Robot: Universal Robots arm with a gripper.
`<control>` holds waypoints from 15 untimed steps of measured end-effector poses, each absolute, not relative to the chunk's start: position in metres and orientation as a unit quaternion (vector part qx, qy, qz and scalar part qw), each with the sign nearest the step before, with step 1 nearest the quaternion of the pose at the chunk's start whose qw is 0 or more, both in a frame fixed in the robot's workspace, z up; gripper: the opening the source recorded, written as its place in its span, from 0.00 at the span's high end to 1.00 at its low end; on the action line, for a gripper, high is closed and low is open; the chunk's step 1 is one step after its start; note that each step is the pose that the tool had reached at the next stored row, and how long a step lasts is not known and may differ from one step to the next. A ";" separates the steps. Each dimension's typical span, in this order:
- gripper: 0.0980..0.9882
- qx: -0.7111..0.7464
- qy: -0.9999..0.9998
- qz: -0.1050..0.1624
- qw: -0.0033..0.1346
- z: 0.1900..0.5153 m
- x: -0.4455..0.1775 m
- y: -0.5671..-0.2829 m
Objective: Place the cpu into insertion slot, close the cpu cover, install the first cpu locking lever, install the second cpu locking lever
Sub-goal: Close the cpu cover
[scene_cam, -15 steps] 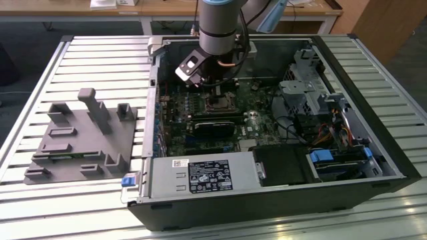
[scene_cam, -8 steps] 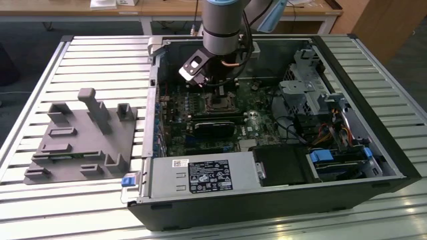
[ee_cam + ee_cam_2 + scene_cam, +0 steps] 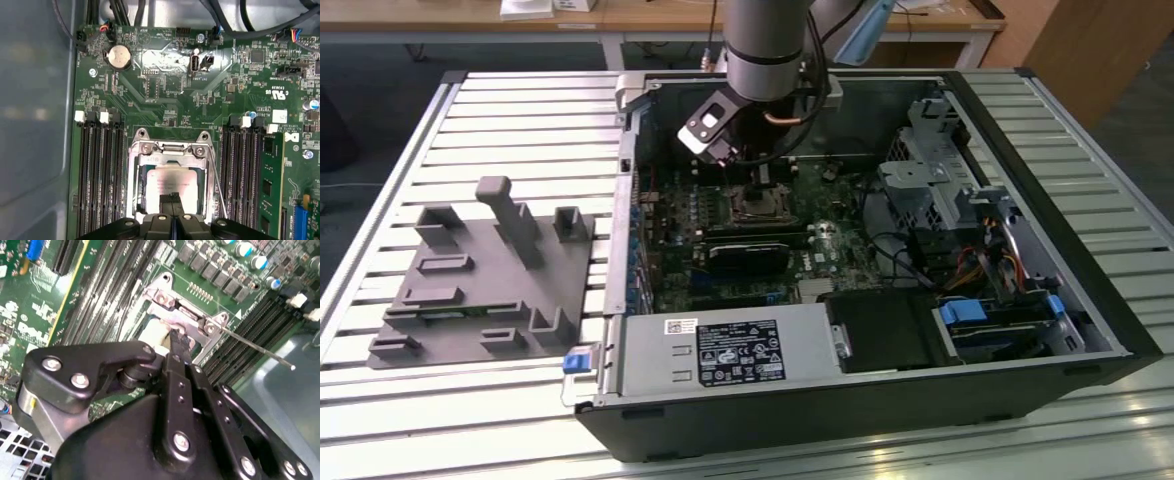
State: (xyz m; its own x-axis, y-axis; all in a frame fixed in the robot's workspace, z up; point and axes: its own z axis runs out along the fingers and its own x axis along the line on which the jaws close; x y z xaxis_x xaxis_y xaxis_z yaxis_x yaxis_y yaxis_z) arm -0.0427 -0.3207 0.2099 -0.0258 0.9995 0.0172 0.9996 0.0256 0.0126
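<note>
The cpu, a dull silvery square, lies in the insertion slot on the green board inside the open computer case. The cpu cover, a thin silvery frame, lies flat around the cpu, which shows through its window. A thin locking lever sticks out loose from the socket corner over the memory slots; it also runs along the socket's side as a rod. My gripper is shut with nothing between the fingers, its tip down on the socket's edge at the cover. The arm reaches down into the case.
Long black memory slots flank the socket, with a green memory stick on one side. In the exterior view this stick sits just below the socket. Drive cage and power supply crowd the case. A grey fixture stands at the exterior view's left.
</note>
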 end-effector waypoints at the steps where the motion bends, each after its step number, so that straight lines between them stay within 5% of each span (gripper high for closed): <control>1: 0.99 -0.698 -0.716 -0.010 0.002 0.210 -0.042 -0.321; 15: 0.99 -0.698 -0.716 -0.012 0.003 0.210 -0.035 -0.321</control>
